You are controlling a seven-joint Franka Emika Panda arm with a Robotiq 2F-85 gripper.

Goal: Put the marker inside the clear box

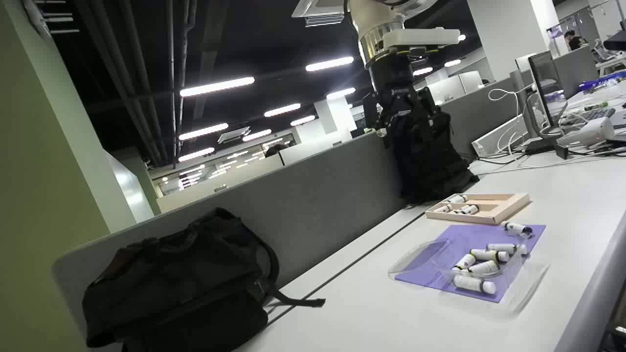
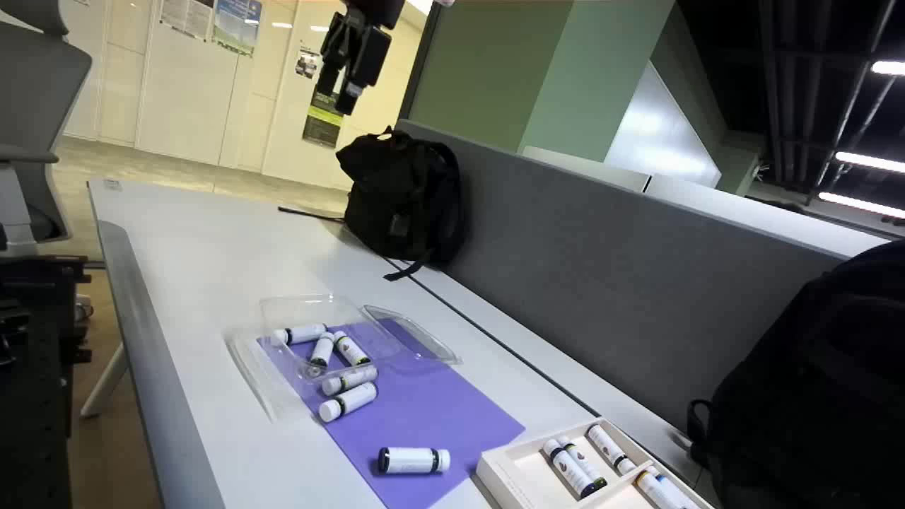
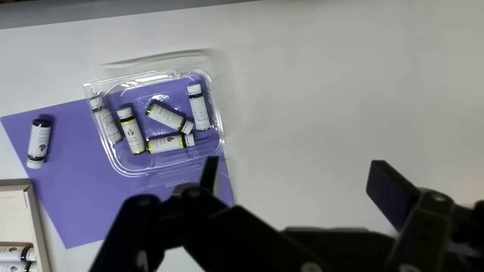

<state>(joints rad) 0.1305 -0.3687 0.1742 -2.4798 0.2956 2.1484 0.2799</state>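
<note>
Counting outward from the gripper (image 3: 296, 177), and past its finger on the wrist view's left lies one clear box (image 3: 155, 127), four bottles (image 3: 133, 132) lying inside, a fifth bottle (image 3: 107, 122) along the farther rim, in or out I cannot tell! One purple sheet (image 3: 83, 185) partly underneath, one lone bottle (image 3: 38, 143) farther out on it, then one tray (image 2: 527, 468) showing at least two. And the gripper? Fingers spread wide, bare desk (image 3: 302, 94) visible between. Broad open surface past its other finger; beyond the box, the grey edge (image 3: 113, 12); opposite, one divider (image 2: 601, 226), two backpacks (image 1: 176, 283) beside it.
</note>
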